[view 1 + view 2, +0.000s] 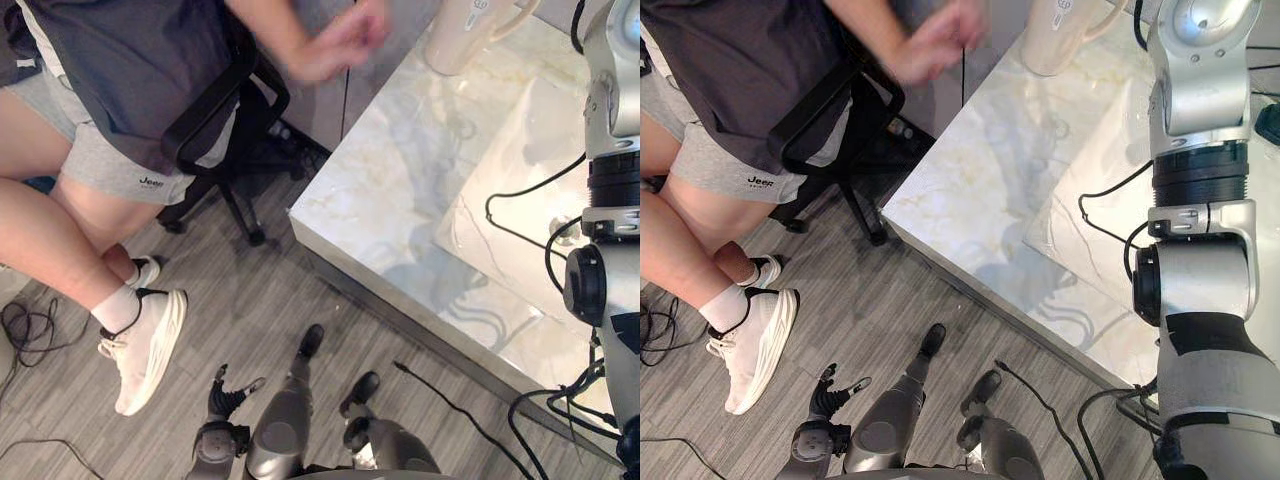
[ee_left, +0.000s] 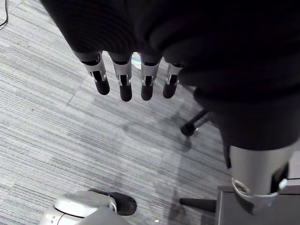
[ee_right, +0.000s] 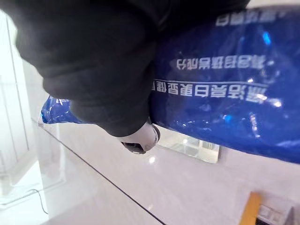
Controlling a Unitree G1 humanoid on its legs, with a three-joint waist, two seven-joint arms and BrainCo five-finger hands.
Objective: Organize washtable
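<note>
The marble washtable (image 1: 400, 170) runs from the middle to the right, with a sunken basin (image 1: 520, 190) in it. A cream jug (image 1: 1060, 35) stands at its far end. My right arm reaches up over the basin. In the right wrist view, my right hand (image 3: 140, 138) presses its thumb on a glossy blue packet (image 3: 225, 103) with white print and holds it above the pale counter. My left hand (image 1: 225, 395) hangs low over the floor, its fingers (image 2: 124, 79) straight and holding nothing.
A person sits on a black office chair (image 1: 220, 110) left of the table, one hand (image 1: 340, 40) raised near the table's far corner. Their white shoe (image 1: 145, 345) rests on the grey plank floor. A chair caster (image 2: 190, 127) stands well away from my left hand.
</note>
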